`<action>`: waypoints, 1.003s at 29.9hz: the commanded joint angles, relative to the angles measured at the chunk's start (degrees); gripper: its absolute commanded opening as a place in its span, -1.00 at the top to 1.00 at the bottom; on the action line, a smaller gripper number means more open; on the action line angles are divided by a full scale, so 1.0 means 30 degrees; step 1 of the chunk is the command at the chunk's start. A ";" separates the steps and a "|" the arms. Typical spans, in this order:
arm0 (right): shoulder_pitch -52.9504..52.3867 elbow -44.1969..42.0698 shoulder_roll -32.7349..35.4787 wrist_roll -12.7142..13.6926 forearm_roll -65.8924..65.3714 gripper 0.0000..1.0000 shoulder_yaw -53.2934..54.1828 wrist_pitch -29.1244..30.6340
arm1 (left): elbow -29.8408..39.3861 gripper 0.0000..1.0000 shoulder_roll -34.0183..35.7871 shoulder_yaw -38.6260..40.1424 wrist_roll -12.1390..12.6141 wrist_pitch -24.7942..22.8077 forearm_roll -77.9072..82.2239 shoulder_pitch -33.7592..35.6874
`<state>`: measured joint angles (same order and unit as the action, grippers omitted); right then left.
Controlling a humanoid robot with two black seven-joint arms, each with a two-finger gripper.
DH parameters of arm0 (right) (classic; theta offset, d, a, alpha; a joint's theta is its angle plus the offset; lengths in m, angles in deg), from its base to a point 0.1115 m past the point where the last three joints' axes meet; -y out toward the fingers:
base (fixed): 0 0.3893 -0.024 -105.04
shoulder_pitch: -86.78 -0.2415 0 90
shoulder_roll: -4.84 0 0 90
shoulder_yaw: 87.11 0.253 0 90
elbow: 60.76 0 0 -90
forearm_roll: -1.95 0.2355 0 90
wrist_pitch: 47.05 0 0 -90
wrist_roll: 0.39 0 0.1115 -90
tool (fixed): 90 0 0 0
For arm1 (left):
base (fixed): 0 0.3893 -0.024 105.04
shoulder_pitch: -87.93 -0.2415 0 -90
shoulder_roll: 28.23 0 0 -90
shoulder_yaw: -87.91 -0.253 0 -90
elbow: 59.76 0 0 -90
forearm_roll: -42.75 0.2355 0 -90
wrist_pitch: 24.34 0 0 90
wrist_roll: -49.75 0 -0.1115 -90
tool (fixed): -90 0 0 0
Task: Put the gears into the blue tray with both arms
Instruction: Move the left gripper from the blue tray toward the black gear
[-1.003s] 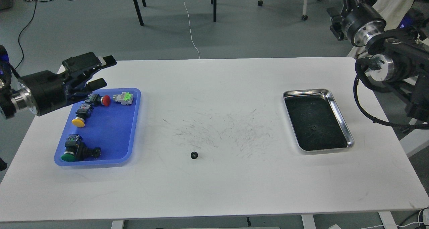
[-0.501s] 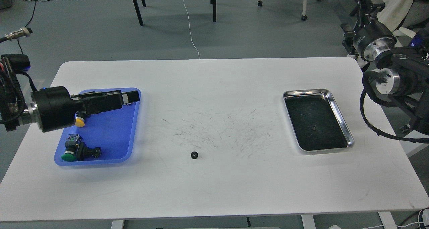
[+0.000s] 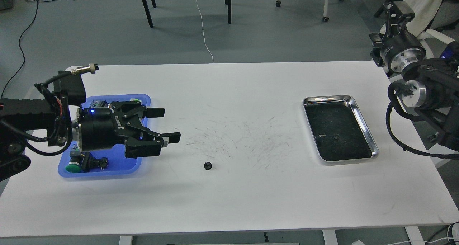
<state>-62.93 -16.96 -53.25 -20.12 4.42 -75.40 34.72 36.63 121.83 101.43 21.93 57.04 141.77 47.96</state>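
Gears first: 1 gear (image 3: 207, 165) lies bare on the white desk (image 3: 229, 202), toward the front and a little left of centre; a 2nd gear (image 3: 335, 137), small and hard to make out, seems to sit inside the steel tray (image 3: 358, 110) on the right. Neither is in the blue tray (image 3: 143, 101) yet, which holds only push-buttons, among them a green one (image 3: 71, 168)

Left hand (image 3: 168, 126) hangs over the tray's right edge with its 2 fingers spread wide and nothing between them, pointing out toward the desk's middle. The loose gear lies to the right of those fingertips and nearer the front edge, close but clearly apart from them. That offset is what the next move depends on: the left arm is by far the nearer to this gear, and my guess is it must travel right and forward, then drop, so the fingers straddle it. A round gear has no long axis, so wrist angle should matter little

Right arm (image 3: 416, 90) is folded up beyond the desk's right edge; its hand shows only dark and end-on at the top, but it is open, not clenched. It is the nearer arm for the gear in the steel tray
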 commanded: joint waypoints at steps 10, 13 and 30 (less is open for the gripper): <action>0.2529 0.0109 0.0906 0.0132 0.1373 -0.91 0.3273 -0.0363 | -0.3239 -0.96 -0.5189 -0.1663 -0.0060 0.0117 0.2585 -0.0240; 0.3028 0.0079 0.0877 0.0161 0.2252 -0.91 0.3684 -0.0363 | -0.4236 -0.96 -0.6246 -0.2399 -0.0060 0.0380 0.3439 -0.0211; 0.3146 -0.0184 0.0350 -0.0073 0.2225 -0.91 0.3568 -0.0714 | -0.9247 -0.64 -0.9998 -0.2488 -0.0060 0.2109 0.5988 -0.1440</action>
<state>-53.53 -17.37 -51.78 -20.17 11.30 -64.50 32.56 9.91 92.13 93.76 21.74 62.98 159.43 44.54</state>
